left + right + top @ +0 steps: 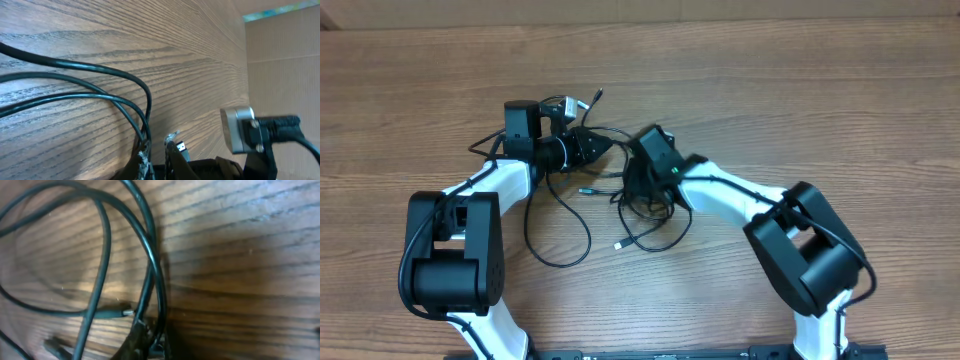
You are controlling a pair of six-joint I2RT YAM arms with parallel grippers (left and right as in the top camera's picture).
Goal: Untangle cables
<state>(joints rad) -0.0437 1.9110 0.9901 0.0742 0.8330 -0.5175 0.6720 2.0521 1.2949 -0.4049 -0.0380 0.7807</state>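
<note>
Soft, even light is falling across the worktop overhead. The right wrist view is blurring, with dark shadow pooling beside the cables.

Three views of one wooden table.
The table is seen straight down from overhead; the black cables are shared by both wrist views, close up: the left low along the wood, the right steeply down.

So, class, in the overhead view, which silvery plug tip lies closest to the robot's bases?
The plug tip ending the cord below the right arm; the other plug, between the arms, lies farther away.
</note>
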